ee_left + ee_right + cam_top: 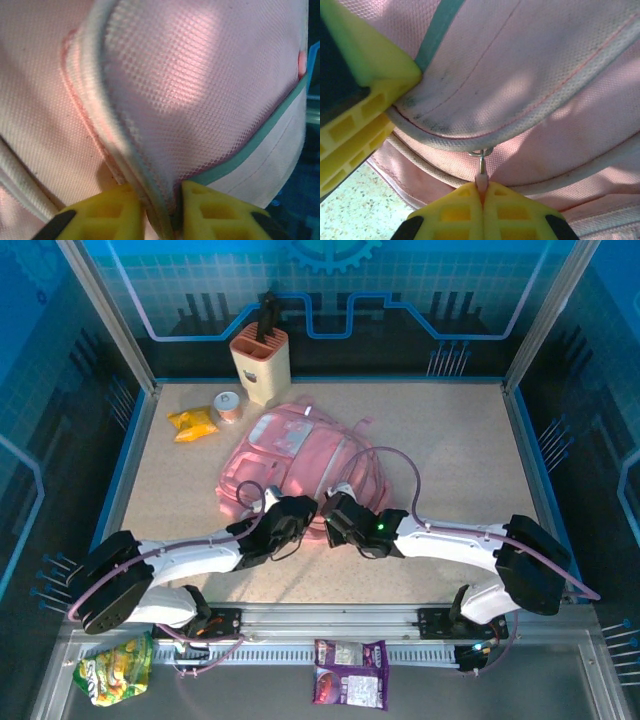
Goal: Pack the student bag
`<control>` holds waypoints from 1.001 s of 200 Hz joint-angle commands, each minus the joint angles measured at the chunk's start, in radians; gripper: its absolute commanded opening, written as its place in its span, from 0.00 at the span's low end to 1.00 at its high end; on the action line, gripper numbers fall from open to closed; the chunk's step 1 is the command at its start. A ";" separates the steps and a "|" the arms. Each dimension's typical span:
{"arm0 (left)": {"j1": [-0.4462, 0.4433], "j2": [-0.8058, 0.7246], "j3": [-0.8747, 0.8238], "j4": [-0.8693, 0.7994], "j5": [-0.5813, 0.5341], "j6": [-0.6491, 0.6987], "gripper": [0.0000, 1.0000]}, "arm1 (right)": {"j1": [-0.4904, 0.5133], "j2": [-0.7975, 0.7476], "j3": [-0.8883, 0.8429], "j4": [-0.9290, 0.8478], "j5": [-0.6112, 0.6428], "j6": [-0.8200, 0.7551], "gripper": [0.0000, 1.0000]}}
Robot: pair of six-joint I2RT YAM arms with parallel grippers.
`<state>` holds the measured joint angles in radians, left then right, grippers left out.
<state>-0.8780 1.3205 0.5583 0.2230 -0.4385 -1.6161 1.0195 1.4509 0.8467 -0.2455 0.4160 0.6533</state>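
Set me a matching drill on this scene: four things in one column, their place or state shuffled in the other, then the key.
1 left gripper
2 right gripper
3 yellow packet
4 purple packet

A shut on the zip pull
B near ledge, in front of the rail
C shut on the student bag's trimmed edge
D beside the tape roll

Pairs: 1-C, 2-A, 3-D, 4-B

The top camera is looking down from above and behind the arms, taking in the whole table (450, 460) and the pink bag (290, 455). The left wrist camera is looking past its yellow fingers (215, 212), very near the bag's mesh (200, 90). The right wrist camera is facing a zip pull (481, 176) just as near. All three are sharing the bag's near edge.
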 commanded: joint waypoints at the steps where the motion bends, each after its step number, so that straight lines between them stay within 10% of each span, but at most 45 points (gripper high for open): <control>1: 0.004 -0.003 0.037 -0.116 -0.076 -0.006 0.08 | -0.039 -0.042 -0.006 -0.011 0.057 -0.023 0.00; 71: 0.037 -0.225 -0.013 -0.366 -0.063 0.153 0.00 | -0.176 -0.164 -0.042 -0.008 0.025 -0.197 0.00; 187: 0.453 -0.560 -0.030 -0.652 0.326 0.567 0.00 | -0.196 -0.076 0.023 0.113 -0.363 -0.375 0.00; 200: 0.455 -0.558 -0.036 -0.631 0.336 0.559 0.00 | -0.165 -0.079 0.057 0.090 -0.415 -0.384 0.23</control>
<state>-0.4400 0.7658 0.4839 -0.3775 -0.1444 -1.1244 0.8059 1.3819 0.8268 -0.1535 0.1539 0.3088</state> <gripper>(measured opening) 0.058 0.079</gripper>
